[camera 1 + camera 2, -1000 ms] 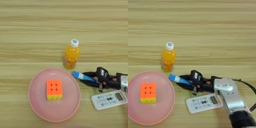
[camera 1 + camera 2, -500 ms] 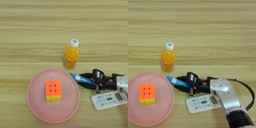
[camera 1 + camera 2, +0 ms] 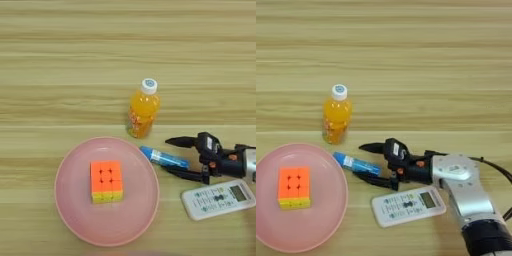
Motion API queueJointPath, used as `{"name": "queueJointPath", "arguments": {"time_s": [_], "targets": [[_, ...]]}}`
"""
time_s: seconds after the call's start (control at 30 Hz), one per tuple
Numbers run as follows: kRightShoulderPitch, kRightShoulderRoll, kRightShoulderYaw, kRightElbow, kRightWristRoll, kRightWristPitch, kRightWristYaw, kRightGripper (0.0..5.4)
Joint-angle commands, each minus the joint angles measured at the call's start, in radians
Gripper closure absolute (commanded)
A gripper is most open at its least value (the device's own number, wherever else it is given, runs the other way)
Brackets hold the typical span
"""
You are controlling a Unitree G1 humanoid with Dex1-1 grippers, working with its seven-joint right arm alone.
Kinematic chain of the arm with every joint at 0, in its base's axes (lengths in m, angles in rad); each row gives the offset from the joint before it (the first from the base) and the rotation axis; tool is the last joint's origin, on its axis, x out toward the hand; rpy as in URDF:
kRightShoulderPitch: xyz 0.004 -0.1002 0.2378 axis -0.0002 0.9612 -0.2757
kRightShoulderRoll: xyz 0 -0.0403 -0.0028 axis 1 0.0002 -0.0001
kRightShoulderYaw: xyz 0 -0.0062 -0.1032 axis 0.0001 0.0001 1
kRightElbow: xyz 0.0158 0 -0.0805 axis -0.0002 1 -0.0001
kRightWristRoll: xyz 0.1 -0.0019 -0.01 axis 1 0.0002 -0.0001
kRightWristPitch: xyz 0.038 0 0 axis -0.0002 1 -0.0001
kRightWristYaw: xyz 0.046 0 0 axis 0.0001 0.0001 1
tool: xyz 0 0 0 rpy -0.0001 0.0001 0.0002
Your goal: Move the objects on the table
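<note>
A slim blue tube (image 3: 164,157) lies on the wooden table (image 3: 60,75), its left end touching the rim of a pink plate (image 3: 75,212). My right gripper (image 3: 167,155) is open, one black finger on each side of the tube's right half, and the silver forearm (image 3: 466,190) comes in from the lower right. The orange-drink bottle (image 3: 143,108) with a white cap stands upright just behind the tube. In front of the gripper, the white remote (image 3: 408,206) lies flat.
An orange and yellow puzzle cube (image 3: 106,181) sits in the middle of the pink plate, at the front left. A black cable (image 3: 496,167) runs along the forearm at the right edge.
The gripper carried the blue tube left toward the plate, then spread its fingers; the tube now lies between them. Bottle and remote have not moved; the cube has shifted slightly left with the plate.
</note>
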Motion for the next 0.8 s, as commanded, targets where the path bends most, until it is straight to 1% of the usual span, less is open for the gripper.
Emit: {"name": "queueJointPath", "arguments": {"time_s": [0.03, 0.07, 0.17, 0.23, 0.27, 0.3, 0.4, 0.5, 0.67, 0.8], "targets": [[-0.031, -0.08, -0.085, -0.082, 0.076, 0.029, 0.014, 1.41], [-0.027, -0.089, -0.098, -0.086, 0.086, 0.032, 0.024, 1.36], [-0.011, -0.122, -0.137, -0.096, 0.116, 0.035, 0.061, 0.97], [-0.001, -0.145, -0.163, -0.1, 0.141, 0.05, 0.091, 0.76], [0.004, -0.154, -0.173, -0.104, 0.153, 0.058, 0.106, 0.64], [0.009, -0.163, -0.181, -0.108, 0.165, 0.065, 0.119, 0.64], [0.027, -0.189, -0.202, -0.11, 0.189, 0.078, 0.17, 0.3], [0.038, -0.21, -0.211, -0.1, 0.194, 0.084, 0.214, 0.05], [0.05, -0.246, -0.216, -0.083, 0.191, 0.097, 0.281, 0.05], [0.059, -0.273, -0.199, -0.064, 0.168, 0.094, 0.332, 0.05]]}}
